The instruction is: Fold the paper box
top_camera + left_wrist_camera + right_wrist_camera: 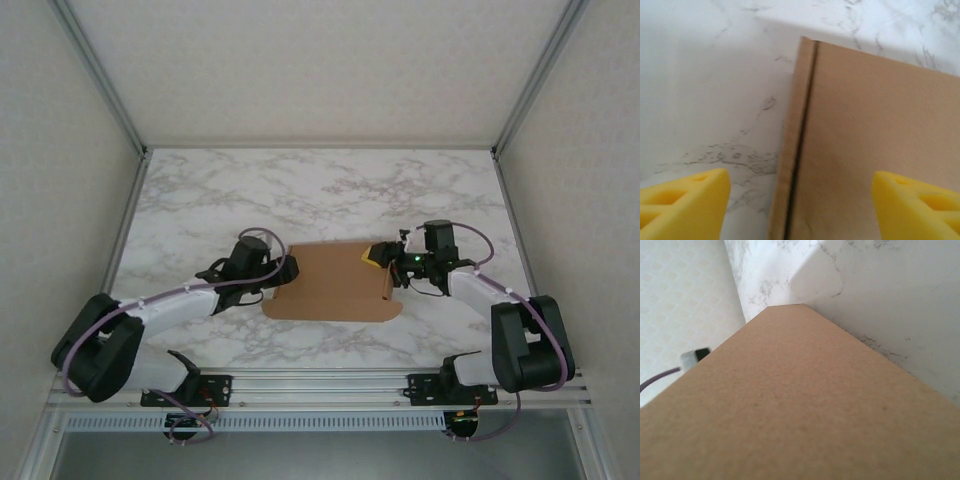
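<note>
The paper box (335,282) lies flat at mid-table on the marble table (320,185), between the two arms, with its long side running left to right. A narrow flap (388,284) at its right end stands up from the main sheet.

The left gripper (288,268) sits at the box's left edge. In the left wrist view its yellow fingertips (687,202) stand wide apart, one over bare marble and the other over cardboard. The box's folded edge strip (790,165) runs between them. Nothing is clamped.

The right gripper (383,258) sits at the box's far right corner, and a yellow pad (375,257) shows against the cardboard there. In the right wrist view a brown cardboard panel (790,405) lies close to the lens, with marble beyond it and the wall (685,300) to the left. Whether these jaws are wide, narrow or gripping cardboard cannot be told.
</note>
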Controlling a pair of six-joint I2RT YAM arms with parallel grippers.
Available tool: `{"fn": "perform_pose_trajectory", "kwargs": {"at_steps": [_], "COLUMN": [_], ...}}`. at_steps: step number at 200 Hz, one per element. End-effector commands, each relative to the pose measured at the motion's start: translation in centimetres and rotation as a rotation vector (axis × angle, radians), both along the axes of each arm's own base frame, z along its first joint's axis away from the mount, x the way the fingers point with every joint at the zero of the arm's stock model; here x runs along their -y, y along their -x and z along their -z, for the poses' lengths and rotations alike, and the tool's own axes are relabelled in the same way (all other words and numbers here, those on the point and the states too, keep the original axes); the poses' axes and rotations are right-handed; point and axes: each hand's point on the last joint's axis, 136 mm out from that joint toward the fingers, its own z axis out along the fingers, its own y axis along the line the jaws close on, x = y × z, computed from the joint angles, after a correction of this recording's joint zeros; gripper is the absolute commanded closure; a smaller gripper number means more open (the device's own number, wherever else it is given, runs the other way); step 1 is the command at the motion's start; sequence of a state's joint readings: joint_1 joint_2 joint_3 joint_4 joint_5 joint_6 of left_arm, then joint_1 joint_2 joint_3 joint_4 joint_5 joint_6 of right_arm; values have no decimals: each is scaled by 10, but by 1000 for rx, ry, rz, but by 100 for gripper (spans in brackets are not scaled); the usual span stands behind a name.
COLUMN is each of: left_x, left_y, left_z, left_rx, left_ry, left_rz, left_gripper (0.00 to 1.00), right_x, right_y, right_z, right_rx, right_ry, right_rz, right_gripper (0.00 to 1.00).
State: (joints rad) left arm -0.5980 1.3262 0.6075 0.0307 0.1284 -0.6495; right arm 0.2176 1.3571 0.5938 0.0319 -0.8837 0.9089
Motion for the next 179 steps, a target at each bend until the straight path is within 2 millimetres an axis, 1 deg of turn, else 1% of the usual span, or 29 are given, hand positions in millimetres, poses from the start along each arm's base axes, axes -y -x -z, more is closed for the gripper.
{"fn": "perform_pose_trajectory", "kwargs": {"at_steps": [1,21,28,39,54,69,90,105,145,159,179], "left_x": [-19,10,25,43,57,64,78,84,87,93,98], "left_y": [7,18,27,41,54,59,61,61,52,52,52], "left_z": [-10,-26,-30,-31,-31,-34,-49,-54,-40,-36,-35], "left_rx": [56,146,185,236,290,333,409,446,464,458,455], "left_ry": [-321,-446,-484,-554,-635,-671,-661,-668,-735,-730,-710], "left_rz": [60,239,328,449,552,591,599,608,615,629,629], "left_gripper": [24,24,24,24,23,22,21,21,21,21,21], "right_x": [11,10,9,9,9,8,7,6,6,6,6], "right_y": [0,1,1,1,1,0,-1,-2,-3,-2,0], "right_z": [11,10,9,8,7,5,2,-2,-12,-13,-14], "right_rx": [-85,-110,-115,-119,-123,-126,-134,-129,-126,-127,-125], "right_ry": [77,67,62,58,57,51,39,26,5,-4,-9], "right_rz": [55,50,50,46,46,48,54,60,73,78,80], "right_gripper": [55,55,55,55,56,56,57,57,57,58,58]}}
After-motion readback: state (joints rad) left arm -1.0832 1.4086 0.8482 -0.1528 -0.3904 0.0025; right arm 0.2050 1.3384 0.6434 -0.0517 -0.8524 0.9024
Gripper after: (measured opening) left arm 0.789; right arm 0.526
